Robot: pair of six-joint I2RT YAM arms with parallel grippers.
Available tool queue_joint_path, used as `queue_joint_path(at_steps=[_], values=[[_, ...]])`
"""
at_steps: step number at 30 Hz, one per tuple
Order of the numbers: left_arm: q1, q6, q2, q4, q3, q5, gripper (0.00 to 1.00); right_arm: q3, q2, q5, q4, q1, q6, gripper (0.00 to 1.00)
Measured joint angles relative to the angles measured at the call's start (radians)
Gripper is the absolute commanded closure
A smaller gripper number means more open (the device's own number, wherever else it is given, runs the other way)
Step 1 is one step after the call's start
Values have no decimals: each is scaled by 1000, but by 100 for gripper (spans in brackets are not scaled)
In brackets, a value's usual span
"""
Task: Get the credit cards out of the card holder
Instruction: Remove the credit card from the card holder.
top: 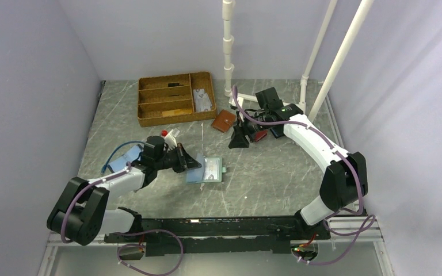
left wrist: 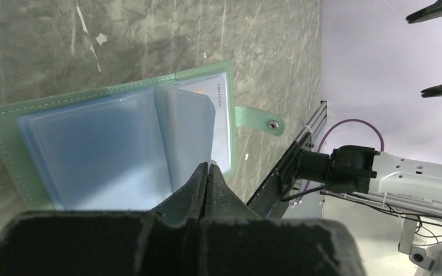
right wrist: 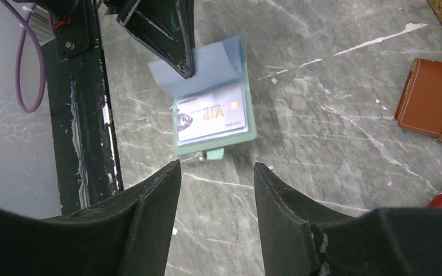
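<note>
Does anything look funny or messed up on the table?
One plastic sleeve of the card holder sticks up bent instead of lying flat, because the left gripper is pinching it. Nothing looks spilled or broken.

Green-edged blue card holder (left wrist: 109,144); grey veined table (top: 276,167)

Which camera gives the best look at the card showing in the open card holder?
Right wrist: the card lies face up in the card holder, print legible. Top external shows only a pale patch; left wrist only a strip behind the blue sleeves.
</note>
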Motion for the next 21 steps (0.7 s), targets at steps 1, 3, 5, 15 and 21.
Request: queue_joint_path(at_steps=[1,3,5,15,21], values=[[-6,-1,8,4,0,-3,100,-2,0,-4,3,0,0,47],[-21,-3,23,13,0,-9,100,-6,0,-11,6,0,-2,48],[-34,-3,38,16,6,-12,100,-11,0,-15,10,0,-3,48],[-63,-3,117,58,43,-21,100,-80,-21,-26,69,0,-29,48],[-65,-3,157,71,43,-20,100,-105,-32,-40,80,0,-98,46]])
